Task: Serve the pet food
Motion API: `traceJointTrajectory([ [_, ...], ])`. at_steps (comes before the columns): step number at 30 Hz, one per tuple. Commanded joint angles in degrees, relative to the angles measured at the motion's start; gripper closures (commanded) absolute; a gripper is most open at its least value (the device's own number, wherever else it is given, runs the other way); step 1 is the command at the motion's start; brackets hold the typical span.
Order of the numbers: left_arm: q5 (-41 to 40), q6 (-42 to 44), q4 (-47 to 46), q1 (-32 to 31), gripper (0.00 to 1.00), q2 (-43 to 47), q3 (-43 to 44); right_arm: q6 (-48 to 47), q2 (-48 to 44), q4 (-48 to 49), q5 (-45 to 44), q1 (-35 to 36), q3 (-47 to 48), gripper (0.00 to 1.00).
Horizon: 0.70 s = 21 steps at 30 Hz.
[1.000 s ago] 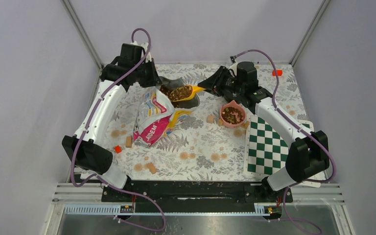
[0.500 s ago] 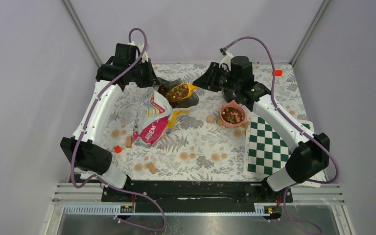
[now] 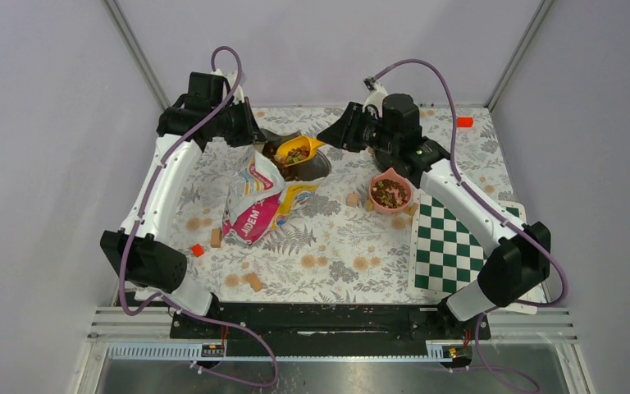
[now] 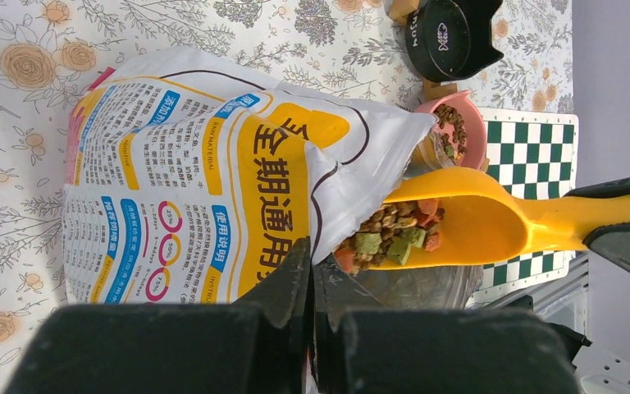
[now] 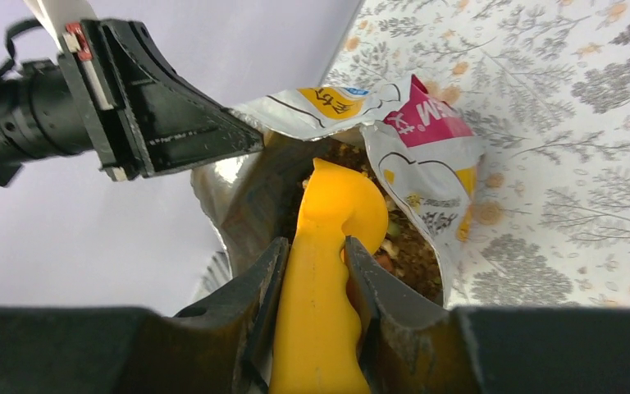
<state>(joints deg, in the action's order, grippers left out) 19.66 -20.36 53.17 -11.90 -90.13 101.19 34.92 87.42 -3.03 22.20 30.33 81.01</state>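
Note:
The pet food is mixed brown, reddish and green kibble (image 4: 390,238) heaped in a yellow scoop (image 3: 305,148) at the open mouth of the yellow, white and pink bag (image 3: 258,197). My right gripper (image 5: 316,250) is shut on the scoop's handle (image 5: 320,328), with the scoop bowl inside the bag's mouth over more kibble (image 5: 414,254). My left gripper (image 4: 312,263) is shut on the bag's top edge (image 4: 353,164) and holds it up and open. A pink bowl (image 3: 390,210) to the right holds kibble (image 3: 390,192).
A black cat-shaped bowl (image 4: 447,37) stands beside the pink bowl (image 4: 476,131). A green-and-white checkerboard (image 3: 451,242) lies at the right. Tan wooden cubes (image 3: 352,199) (image 3: 253,279) and small red blocks (image 3: 198,250) (image 3: 463,121) are scattered on the floral cloth.
My right gripper has moved left and up, lifting the filled scoop in the bag's mouth. My left gripper has stayed nearly still with the bag's edge.

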Motion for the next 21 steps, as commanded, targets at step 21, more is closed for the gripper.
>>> traceJointTrajectory([
  [21,0.26,-3.46,-5.76,5.74,1.0,6.56,0.42,44.8,3.51,45.97,15.07,-9.3,-14.53,1.0],
])
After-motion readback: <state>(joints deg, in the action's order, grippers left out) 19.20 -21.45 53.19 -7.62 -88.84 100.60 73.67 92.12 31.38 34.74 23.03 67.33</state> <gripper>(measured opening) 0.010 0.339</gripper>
